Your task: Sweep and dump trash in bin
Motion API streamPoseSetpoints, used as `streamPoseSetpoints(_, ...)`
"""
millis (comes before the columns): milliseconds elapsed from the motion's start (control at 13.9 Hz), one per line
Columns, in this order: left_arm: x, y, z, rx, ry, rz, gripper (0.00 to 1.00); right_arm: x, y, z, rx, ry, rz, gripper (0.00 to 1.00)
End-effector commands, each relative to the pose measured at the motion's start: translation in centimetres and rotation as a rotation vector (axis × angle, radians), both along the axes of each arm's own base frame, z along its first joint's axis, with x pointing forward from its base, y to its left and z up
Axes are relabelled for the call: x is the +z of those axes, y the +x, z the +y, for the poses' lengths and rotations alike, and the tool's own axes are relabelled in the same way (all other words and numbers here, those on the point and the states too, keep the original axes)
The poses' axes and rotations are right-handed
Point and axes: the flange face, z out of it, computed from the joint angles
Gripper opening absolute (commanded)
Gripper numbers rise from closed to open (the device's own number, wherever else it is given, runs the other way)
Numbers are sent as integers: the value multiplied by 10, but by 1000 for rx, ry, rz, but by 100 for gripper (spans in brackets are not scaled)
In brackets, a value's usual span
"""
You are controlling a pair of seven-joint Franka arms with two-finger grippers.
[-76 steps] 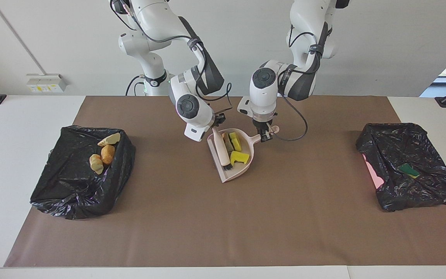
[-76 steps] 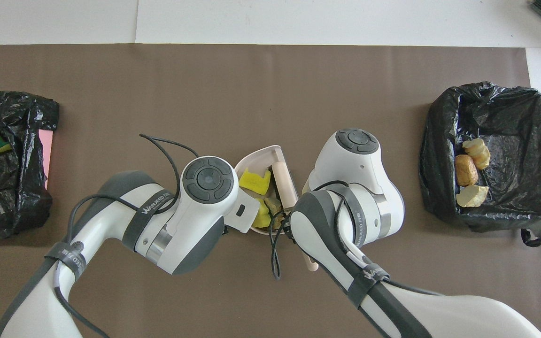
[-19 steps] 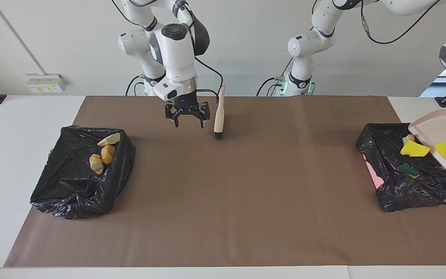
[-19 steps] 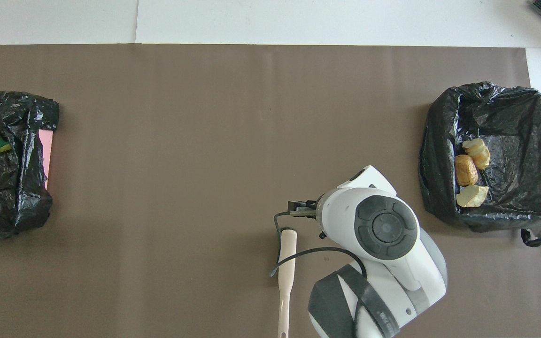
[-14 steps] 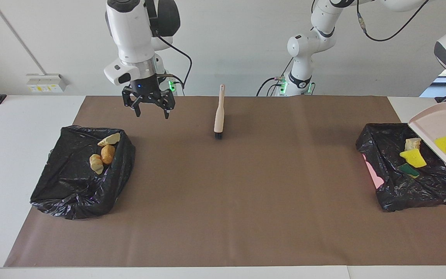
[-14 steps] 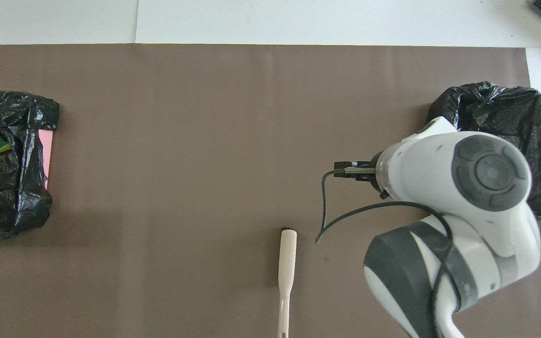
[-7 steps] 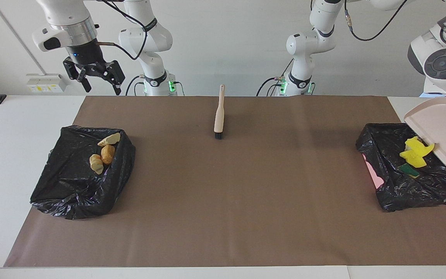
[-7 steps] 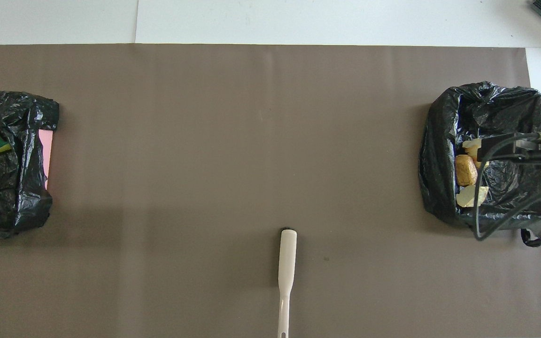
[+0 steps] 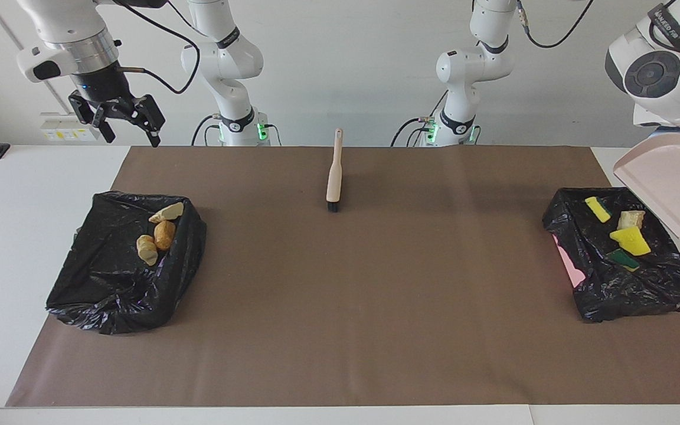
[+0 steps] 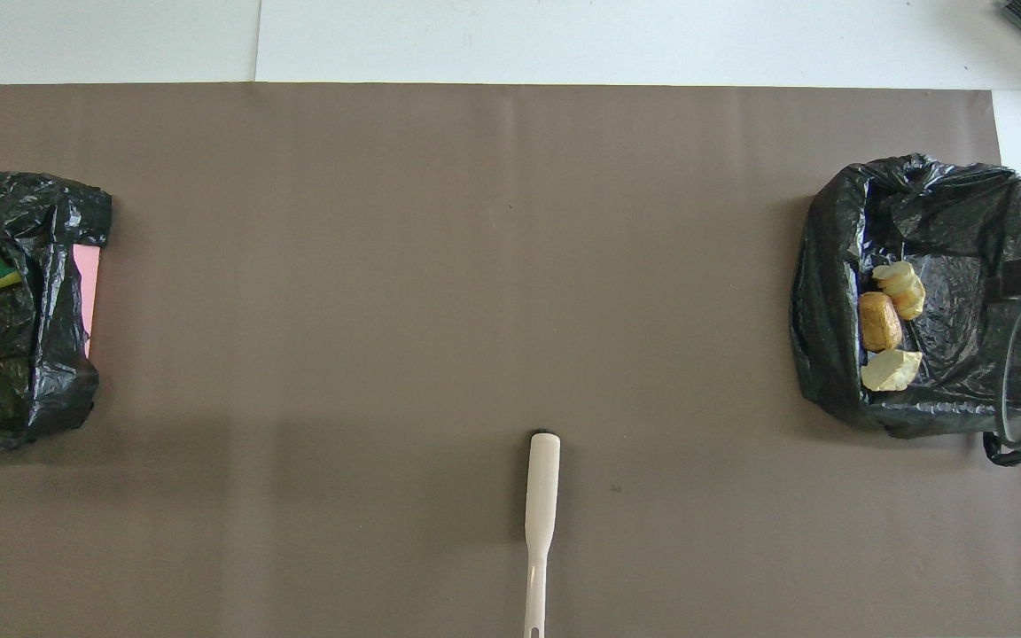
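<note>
"WANJEED" lettering on left arm (image 9: 673, 20) band, tilted pink dustpan (image 9: 667, 189) beneath

Pink dustpan (image 9: 670, 183), yellow sponge scraps (image 9: 630, 241)

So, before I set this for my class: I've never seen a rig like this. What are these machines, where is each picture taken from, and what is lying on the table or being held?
These are two robot arms, each ending in a two-finger gripper. One picture is taken from across the table and faces the robots. The other looks steeply down from above their end.

On the brown mat a brush lies close to the robots, between the two arms. A black-bagged bin at the right arm's end holds three bread-like chunks. The other bin, at the left arm's end, holds yellow sponge scraps and a green-and-yellow sponge piece.

The left arm holds a pink dustpan tilted over that bin; the left gripper itself is hidden. The right gripper hangs open and empty, high over its end of the table.
</note>
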Motion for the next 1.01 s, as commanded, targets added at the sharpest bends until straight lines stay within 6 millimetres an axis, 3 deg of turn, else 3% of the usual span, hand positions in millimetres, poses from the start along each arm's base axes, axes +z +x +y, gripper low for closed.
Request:
streamPoseSetpoints(0, -5, -6, -26, 45, -165, -76, 0, -18, 1, -8, -6, 20, 16, 100)
streamPoseSetpoints(216, -25, -5, -60, 161, -442, -179, 0, -15, 4, 8, 26, 18, 8, 100)
streamPoseSetpoints(359, -42, 0, -113, 213, -529, -223, 0, -15, 4, 13, 36, 19, 8, 100)
streamPoseSetpoints(575, -60, 3, -177, 351, -672, -296, 0, -15, 4, 12, 34, 18, 8, 100)
streamPoseSetpoints(790, -88, 7, -263, 509, -741, -378, 0, -15, 4, 13, 34, 18, 8, 100)
streamPoseSetpoints(934, -97, 6, -312, 600, -815, -422, 0, -19, 2, 3, 20, -1, 33, 100)
